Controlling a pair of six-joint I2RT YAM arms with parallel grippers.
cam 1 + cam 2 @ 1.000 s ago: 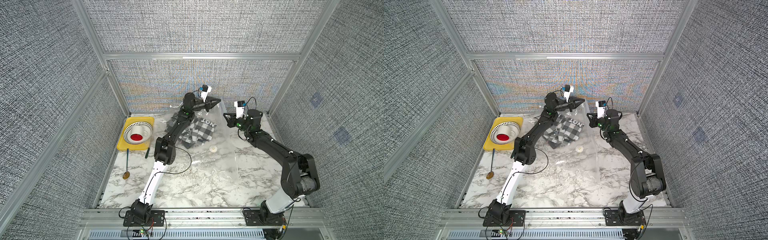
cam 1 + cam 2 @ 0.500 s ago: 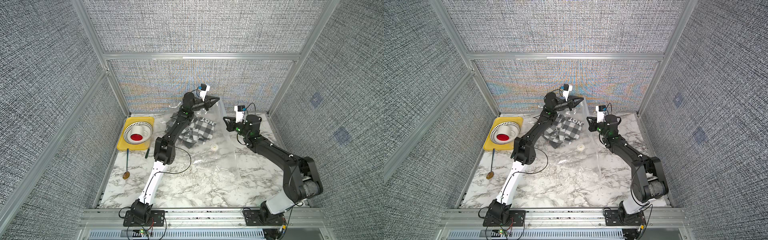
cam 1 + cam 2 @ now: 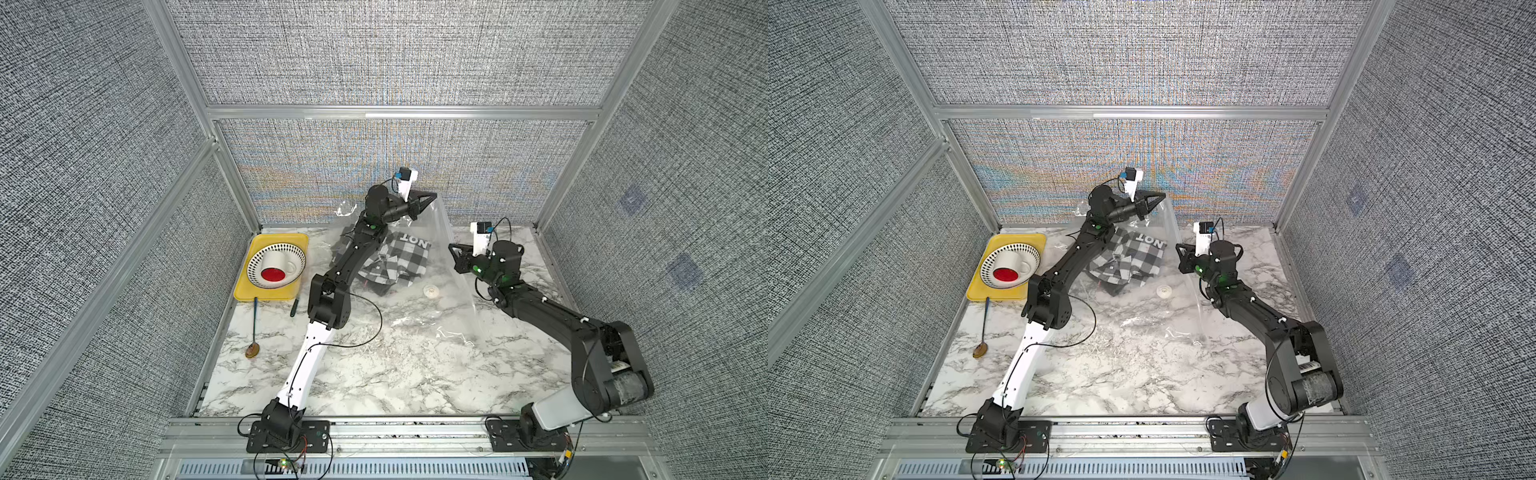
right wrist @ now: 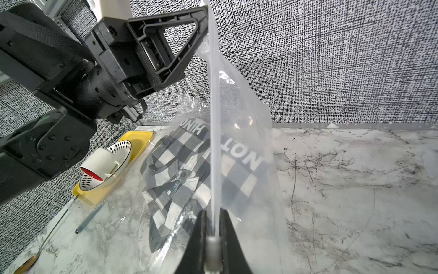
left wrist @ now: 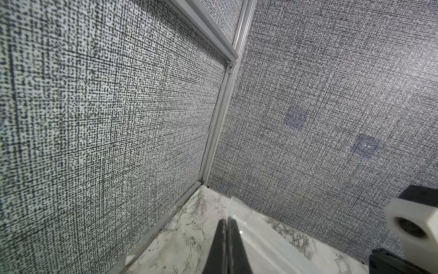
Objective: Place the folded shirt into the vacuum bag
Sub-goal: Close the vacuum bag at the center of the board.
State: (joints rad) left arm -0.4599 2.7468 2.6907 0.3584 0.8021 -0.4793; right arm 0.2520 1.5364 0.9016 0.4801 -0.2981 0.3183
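In both top views, the left gripper (image 3: 432, 195) (image 3: 1162, 194) is raised near the back wall with its jaws closed on the edge of the vacuum bag (image 3: 454, 320) (image 3: 1183, 307). The right gripper (image 3: 455, 257) (image 3: 1182, 257) sits lower and nearer, and pinches the same edge. The clear plastic is stretched between the two grippers and spreads forward over the marble table (image 3: 374, 374). The folded shirt (image 3: 405, 257) (image 3: 1133, 257), in black and white check, lies under the raised plastic at the back of the table. The round white valve disc (image 3: 431, 291) is just beside it. A yellow tray (image 3: 291, 240) sits well apart, by the left wall.

In the left wrist view, the left gripper (image 5: 227, 246) has its jaws pressed together on a thin strip of the bag (image 5: 248, 227), with the cell corner beyond.

In the right wrist view, the right gripper (image 4: 212, 237) is clamped on the bag's stiff edge strip (image 4: 214, 118). The strip runs taut up to the left gripper (image 4: 203, 14). The shirt (image 4: 180, 170) shows through the plastic on both sides of the strip.

The shirt looks to be in the bag already, though I cannot tell whether all of it is past the mouth. The step in hand seems to be sliding the right gripper down along the edge strip to press the mouth shut. The next move probably calls for sliding the right gripper further down the edge, keeping the left grip steady so the plastic does not drag the shirt out.
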